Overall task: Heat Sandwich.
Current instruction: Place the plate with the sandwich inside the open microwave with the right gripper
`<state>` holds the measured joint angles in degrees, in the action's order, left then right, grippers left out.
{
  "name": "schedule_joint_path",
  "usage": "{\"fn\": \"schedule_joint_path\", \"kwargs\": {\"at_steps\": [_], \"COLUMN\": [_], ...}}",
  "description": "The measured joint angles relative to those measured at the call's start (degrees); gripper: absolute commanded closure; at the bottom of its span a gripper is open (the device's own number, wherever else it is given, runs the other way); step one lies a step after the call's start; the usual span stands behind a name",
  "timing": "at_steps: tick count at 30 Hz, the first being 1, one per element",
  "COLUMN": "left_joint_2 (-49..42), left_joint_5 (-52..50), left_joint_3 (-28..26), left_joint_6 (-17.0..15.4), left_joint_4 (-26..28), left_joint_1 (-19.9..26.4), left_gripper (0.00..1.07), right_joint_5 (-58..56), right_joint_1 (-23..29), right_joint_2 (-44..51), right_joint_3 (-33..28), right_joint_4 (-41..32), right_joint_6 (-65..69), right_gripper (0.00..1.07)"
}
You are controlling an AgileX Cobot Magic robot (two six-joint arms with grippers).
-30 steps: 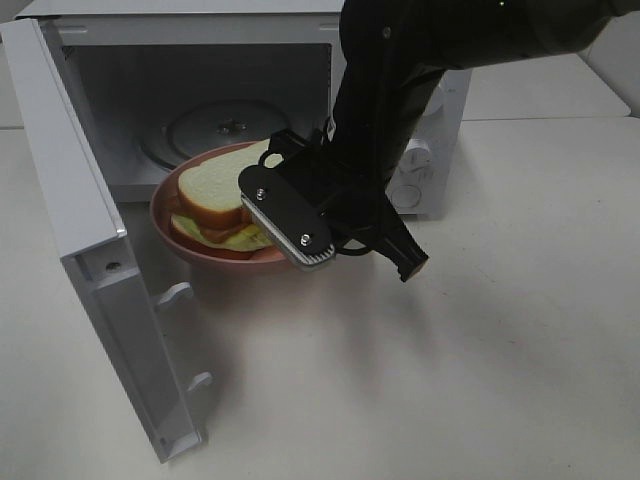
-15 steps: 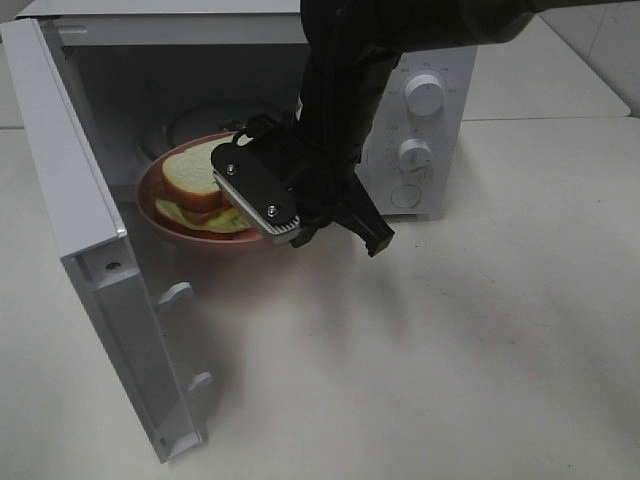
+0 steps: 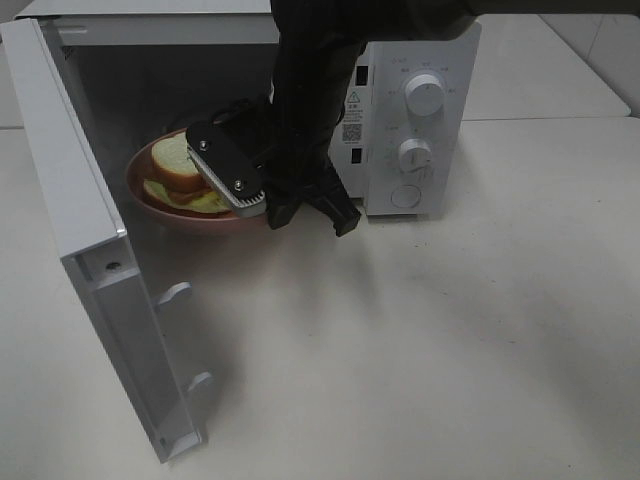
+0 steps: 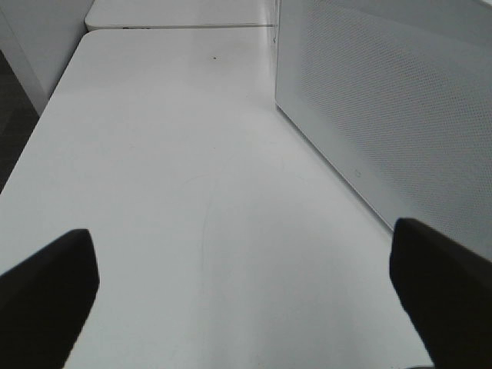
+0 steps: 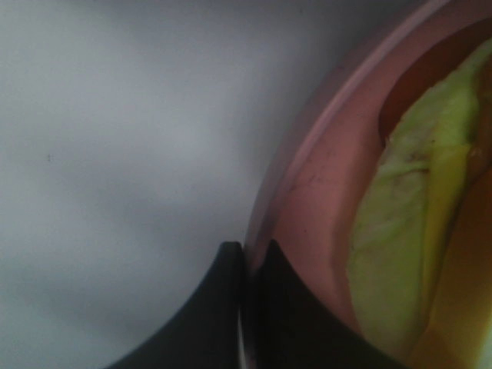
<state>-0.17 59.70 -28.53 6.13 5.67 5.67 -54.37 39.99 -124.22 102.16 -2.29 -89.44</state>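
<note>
Right end effector (image 3: 245, 195) is narrow, its fingers (image 5: 288, 315) pinched on the rim of the pink plate (image 3: 137, 190), one finger above the rim and one below. The sandwich (image 3: 173, 162) sits on that plate just beyond the fingertips. In the right wrist view its yellow-green filling (image 5: 407, 246) lies close to the clamped rim. Plate and end effector are at the mouth of the open microwave (image 3: 415, 100). The door (image 3: 80, 220) stands on the far side of the plate from the end effector, and the control knobs are on the near side.

Left end effector (image 4: 246, 307) is spread wide, holding nothing, above bare worktop (image 4: 169, 169), with a white perforated panel (image 4: 400, 100) beside it.
</note>
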Motion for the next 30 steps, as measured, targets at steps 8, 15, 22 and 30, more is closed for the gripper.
{"fn": "schedule_joint_path", "kwargs": {"at_steps": [8,15,22,30], "left_joint_2": [0.0,0.0,0.0,0.0], "left_joint_5": [0.0,0.0,0.0,0.0], "left_joint_3": [0.0,0.0,0.0,0.0], "left_joint_6": [0.0,0.0,0.0,0.0], "left_joint_4": [0.0,0.0,0.0,0.0], "left_joint_1": [0.0,0.0,0.0,0.0], "left_gripper": [0.09,0.09,0.09,0.09], "right_joint_5": [-1.2,-1.32,-1.26,-1.15], "right_joint_1": [-0.29,-1.15,-2.41,-3.72], "right_joint_2": [-4.13,-6.13,-8.82,-11.52], "right_joint_3": [7.56,10.83,15.01,18.91], "right_joint_4": [0.29,1.89,2.29,2.29], "right_joint_6": [4.18,7.1,9.28,10.14], "right_gripper": [1.06,1.06,1.06,1.06]}}
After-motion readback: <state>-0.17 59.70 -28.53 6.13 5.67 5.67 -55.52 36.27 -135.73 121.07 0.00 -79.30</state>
